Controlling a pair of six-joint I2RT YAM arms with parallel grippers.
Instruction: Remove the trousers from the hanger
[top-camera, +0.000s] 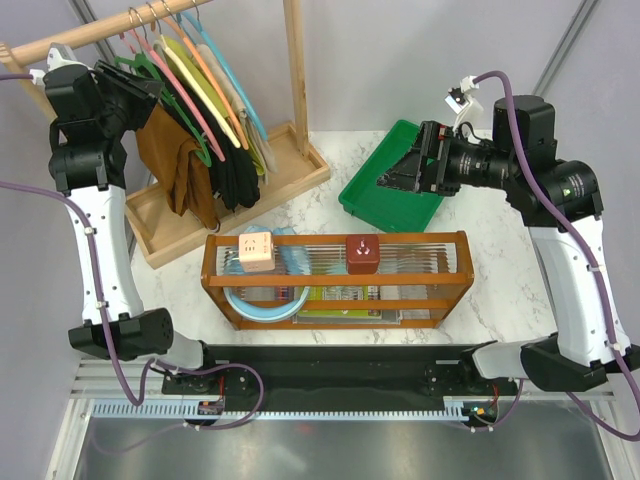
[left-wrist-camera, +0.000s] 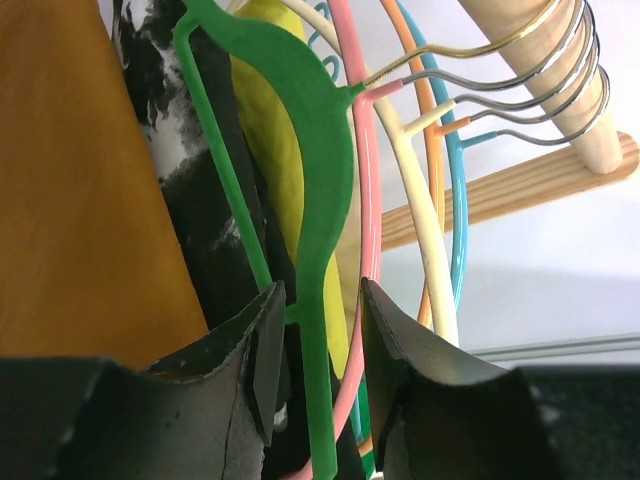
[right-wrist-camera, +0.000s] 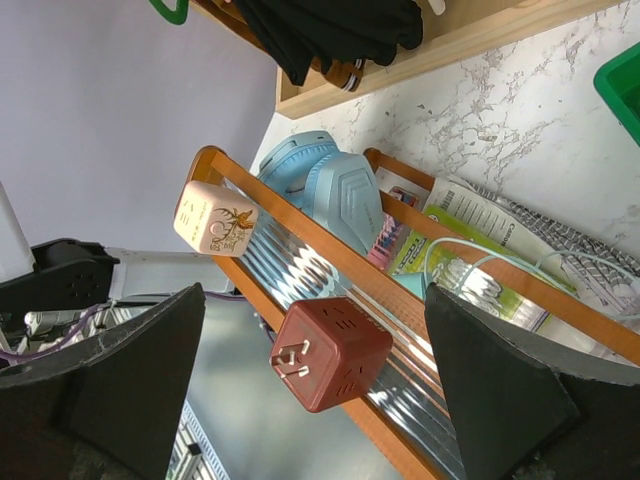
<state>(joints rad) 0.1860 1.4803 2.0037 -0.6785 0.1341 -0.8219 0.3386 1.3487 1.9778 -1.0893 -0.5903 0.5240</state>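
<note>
- The trousers (top-camera: 182, 165) hang on the hanger (left-wrist-camera: 322, 170) from the wooden rack (top-camera: 295, 70), at 10 o'clock on the table (top-camera: 495, 265).
- The left end effector (left-wrist-camera: 320, 330) straddles the hanger's arm, jaws parted with gaps on both sides.
- The right end effector (right-wrist-camera: 315, 300) gapes wide and holds nothing, at 2 o'clock by the green tray (top-camera: 375, 195).

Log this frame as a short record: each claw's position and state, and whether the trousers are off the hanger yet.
left claw: open, straddling the green hanger up at the rail, not clamped
right claw: open, empty, held over the table away from the clothes
trousers: hanging from the rail among the other clothes
task state: trousers not yet removed
</note>
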